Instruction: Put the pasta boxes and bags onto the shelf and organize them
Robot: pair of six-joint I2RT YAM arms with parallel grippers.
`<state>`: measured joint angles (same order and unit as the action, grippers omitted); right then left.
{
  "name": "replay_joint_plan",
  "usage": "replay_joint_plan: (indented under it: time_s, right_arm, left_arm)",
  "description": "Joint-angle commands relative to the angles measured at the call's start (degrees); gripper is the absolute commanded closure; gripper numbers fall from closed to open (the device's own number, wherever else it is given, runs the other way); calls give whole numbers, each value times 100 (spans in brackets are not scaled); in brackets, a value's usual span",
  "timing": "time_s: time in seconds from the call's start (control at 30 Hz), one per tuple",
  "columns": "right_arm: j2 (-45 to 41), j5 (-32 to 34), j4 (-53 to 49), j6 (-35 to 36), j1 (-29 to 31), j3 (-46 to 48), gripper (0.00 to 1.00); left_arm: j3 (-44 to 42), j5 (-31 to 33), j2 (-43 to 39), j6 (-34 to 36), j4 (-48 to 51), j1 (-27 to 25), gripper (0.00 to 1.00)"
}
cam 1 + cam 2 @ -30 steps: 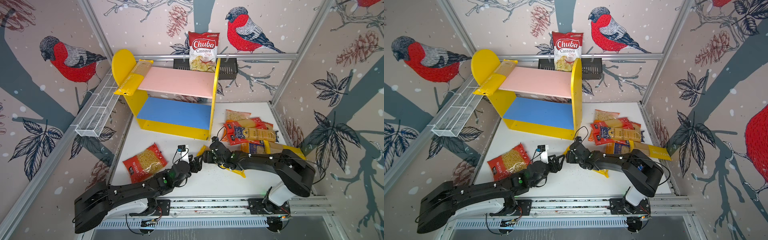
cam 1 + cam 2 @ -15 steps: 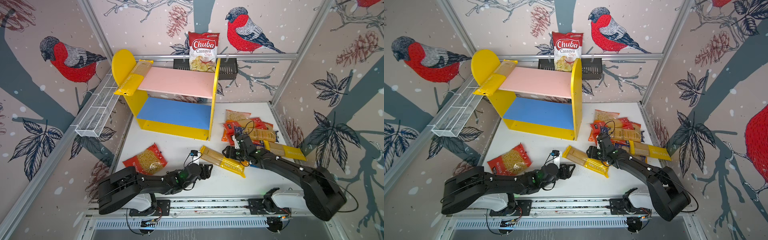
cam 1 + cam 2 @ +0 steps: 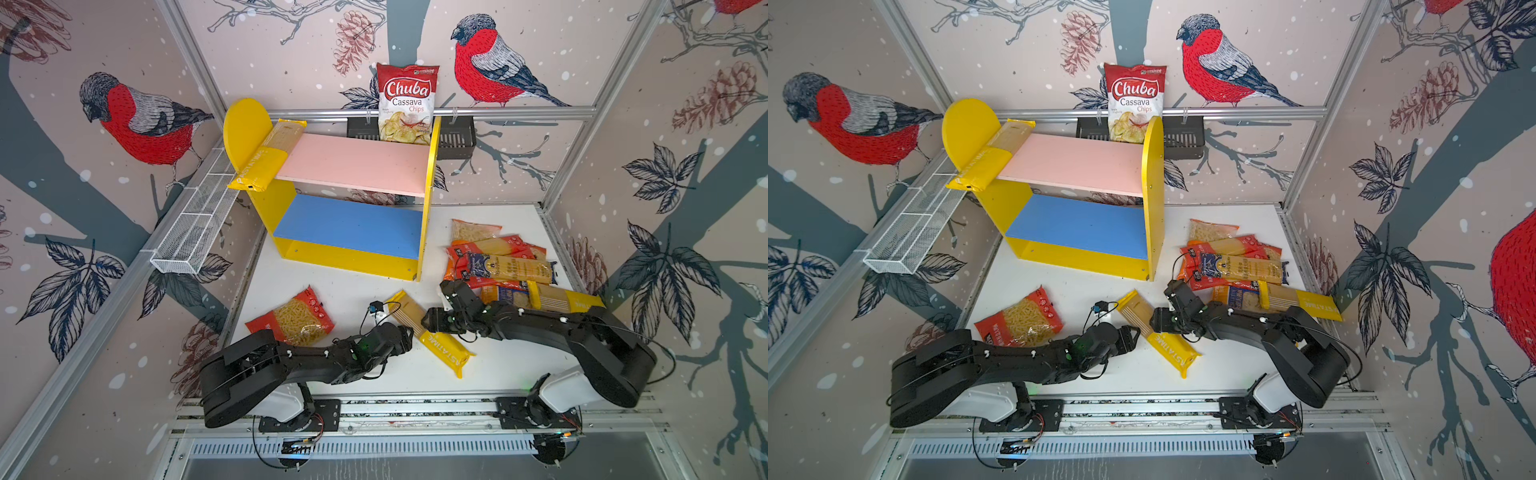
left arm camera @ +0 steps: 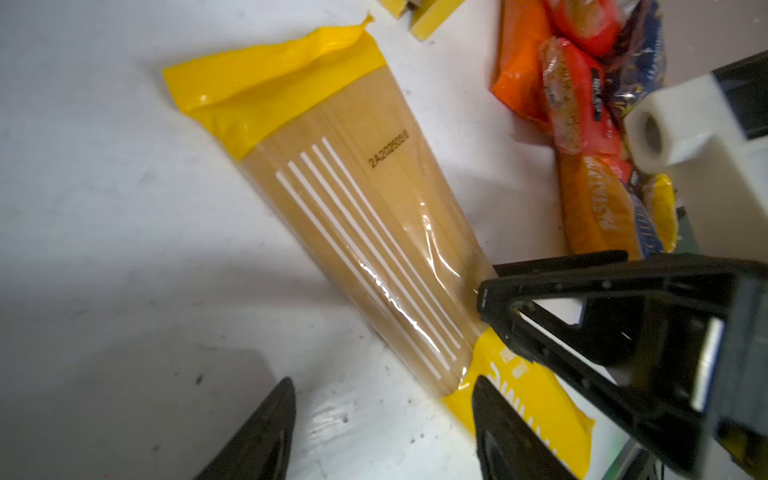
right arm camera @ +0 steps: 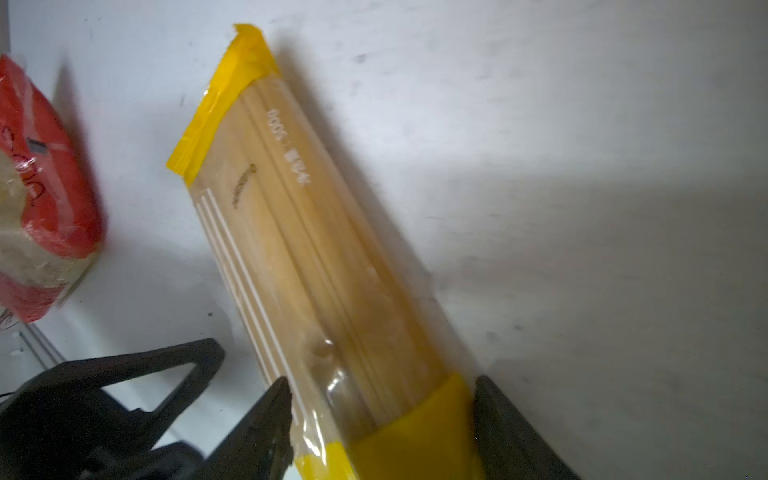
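So the shelf (image 3: 353,164) sits at the back left of the table: yellow sides, pink top board, blue bottom board. One yellow PASTATIME pack (image 3: 266,158) already lies along the pink board's left edge, its front end hanging over. A second yellow pack (image 3: 444,349) lies flat and diagonal at the front middle. The red macaroni bag (image 3: 295,318) lies flat at front left. Everything else is the pile on the right (image 3: 490,245): a blue-labelled spaghetti pack (image 3: 509,268) on top, a third yellow pack (image 3: 565,299) at its near edge.
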<state>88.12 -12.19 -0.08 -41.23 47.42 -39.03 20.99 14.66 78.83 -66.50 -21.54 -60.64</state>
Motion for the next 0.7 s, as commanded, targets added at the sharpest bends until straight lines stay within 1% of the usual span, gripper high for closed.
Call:
replay_joint_plan:
  time_s: [0.0,0.1,0.23,0.37,0.47,0.57,0.6,0.67]
  right_arm:
    - [353,-728,855,-482,139,-282,31]
    - [388,-1120,1029,-435,149,-367,31]
    - [96,-1189,660,-96,-235,-166,31]
    - [-48,-1193,298,280,-630,136,33]
    - [-16,-1266,229,430,-658,215,35]
    - [144,-1417,424,396,-594,264,37]
    - [212,-1463,503,376,-556,264,37]
    - [402,-1611,706,321,-472,240,38]
  left_arm:
    - [-117,14,-79,-405,246,157,34]
    - [-247,74,-316,-344,235,294,34]
    - [-289,291,-671,-90,373,366,34]
    - [-356,118,-746,-45,228,439,35]
    - [-475,-58,-668,-154,-79,448,37]
    - [-586,-186,-559,-252,-463,448,39]
    - [-625,-204,-525,-273,-592,450,40]
    - [-696,-243,-461,-318,-807,448,46]
